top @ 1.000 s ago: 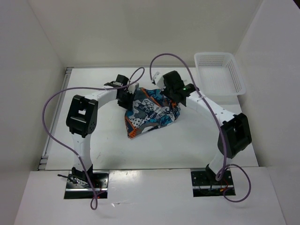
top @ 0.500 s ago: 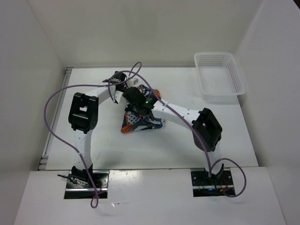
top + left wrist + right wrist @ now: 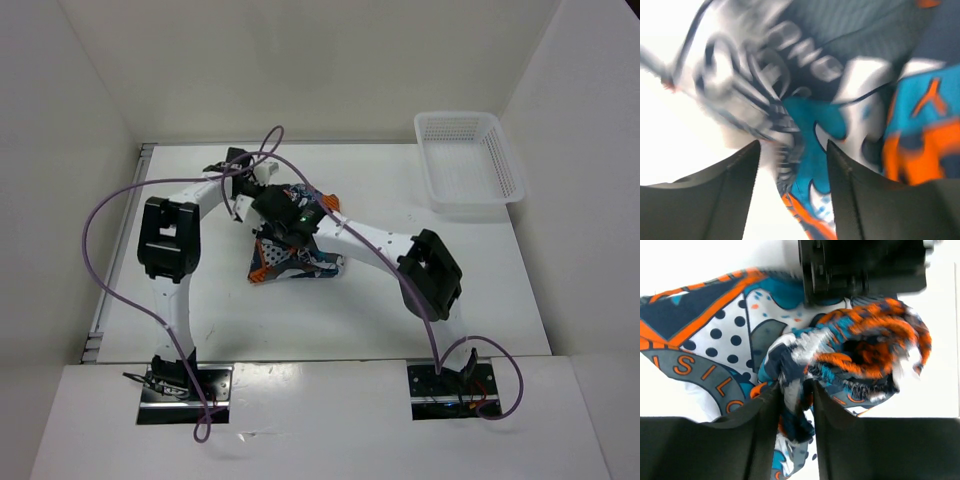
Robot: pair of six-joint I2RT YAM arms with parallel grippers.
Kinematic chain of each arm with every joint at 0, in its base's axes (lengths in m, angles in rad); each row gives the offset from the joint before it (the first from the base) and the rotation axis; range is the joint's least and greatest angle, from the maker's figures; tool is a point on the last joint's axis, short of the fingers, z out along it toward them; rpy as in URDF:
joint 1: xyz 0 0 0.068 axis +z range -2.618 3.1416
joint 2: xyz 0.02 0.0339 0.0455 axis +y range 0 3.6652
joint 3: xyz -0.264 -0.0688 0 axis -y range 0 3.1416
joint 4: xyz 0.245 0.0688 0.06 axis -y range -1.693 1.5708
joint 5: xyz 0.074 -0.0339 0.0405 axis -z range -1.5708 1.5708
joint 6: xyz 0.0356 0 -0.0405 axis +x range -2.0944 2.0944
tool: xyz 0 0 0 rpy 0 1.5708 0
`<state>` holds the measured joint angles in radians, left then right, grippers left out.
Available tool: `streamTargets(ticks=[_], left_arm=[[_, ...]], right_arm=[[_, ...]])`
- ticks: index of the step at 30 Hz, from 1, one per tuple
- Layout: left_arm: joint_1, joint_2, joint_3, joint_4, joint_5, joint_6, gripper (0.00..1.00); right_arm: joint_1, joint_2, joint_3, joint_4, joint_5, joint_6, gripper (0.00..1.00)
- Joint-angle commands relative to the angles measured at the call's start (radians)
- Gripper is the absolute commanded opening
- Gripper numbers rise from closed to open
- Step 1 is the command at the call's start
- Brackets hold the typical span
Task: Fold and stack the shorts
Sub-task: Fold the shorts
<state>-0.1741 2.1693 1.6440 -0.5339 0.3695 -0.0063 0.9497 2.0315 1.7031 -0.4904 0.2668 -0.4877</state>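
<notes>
The printed shorts (image 3: 298,262) lie bunched and folded over in the middle of the table. My right gripper (image 3: 288,226) reaches across them from the right and is partly open around a gathered fold of the shorts (image 3: 795,365); the elastic waistband (image 3: 875,350) bulges to its right. My left gripper (image 3: 246,188) is at the shorts' far left edge. In the left wrist view its fingers (image 3: 735,185) stand apart, with the blurred shorts (image 3: 850,100) close in front and an edge of cloth showing between them. The left gripper's black body (image 3: 860,267) shows at the top of the right wrist view.
A white mesh basket (image 3: 470,160) stands at the far right corner. White walls close in the table on the left, back and right. Purple cables loop above both arms.
My right arm has swept from the shorts' right side across to the left, carrying the cloth over into a narrower bundle. My left gripper has shifted a little left and back.
</notes>
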Motion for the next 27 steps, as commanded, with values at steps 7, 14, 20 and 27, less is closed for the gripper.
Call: streamTargets(ticks=[7, 14, 20, 27], left_arm=[[0.099, -0.098, 0.029, -0.121, -0.023, 0.006, 0.73], [0.134, -0.114, 0.102, -0.143, 0.081, 0.006, 0.74], [0.097, -0.161, 0.074, -0.163, 0.172, 0.006, 0.8], [0.062, -0.161, 0.053, -0.141, 0.241, 0.006, 0.94]], right_arm=[[0.021, -0.143, 0.073, -0.019, -0.118, 0.064, 0.6], [0.031, -0.189, 0.098, -0.016, -0.128, 0.109, 0.58], [-0.025, -0.299, -0.176, 0.018, -0.106, 0.075, 0.54], [-0.046, -0.39, -0.42, 0.036, -0.164, 0.034, 0.64]])
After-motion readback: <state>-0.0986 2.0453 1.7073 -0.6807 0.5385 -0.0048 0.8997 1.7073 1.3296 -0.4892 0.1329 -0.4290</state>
